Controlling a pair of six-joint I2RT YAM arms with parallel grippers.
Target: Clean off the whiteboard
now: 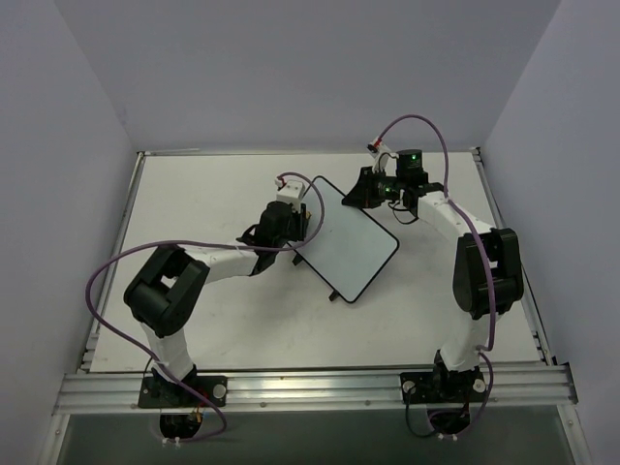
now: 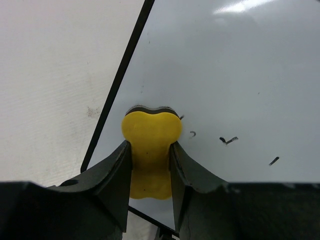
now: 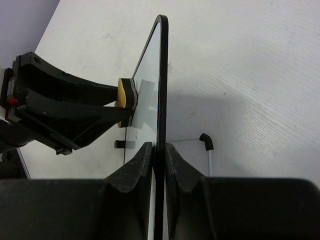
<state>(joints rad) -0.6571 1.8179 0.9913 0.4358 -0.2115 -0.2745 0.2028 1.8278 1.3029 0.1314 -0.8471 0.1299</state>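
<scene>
The whiteboard (image 1: 354,242) is a small white board with a thin black frame, held up off the table in the middle. My right gripper (image 1: 366,190) is shut on its far top edge; in the right wrist view the board (image 3: 161,75) runs edge-on between the fingers (image 3: 141,165). My left gripper (image 1: 295,215) is shut on a yellow eraser (image 2: 151,145) and presses it against the board face (image 2: 240,75) near its left frame. A few small black marks (image 2: 228,140) lie to the right of the eraser. The eraser also shows in the right wrist view (image 3: 124,95).
The white table (image 1: 194,194) is walled by pale panels on three sides. A metal rail (image 1: 310,387) runs along the near edge by the arm bases. A black foot (image 3: 206,141) on a thin white rod shows behind the board.
</scene>
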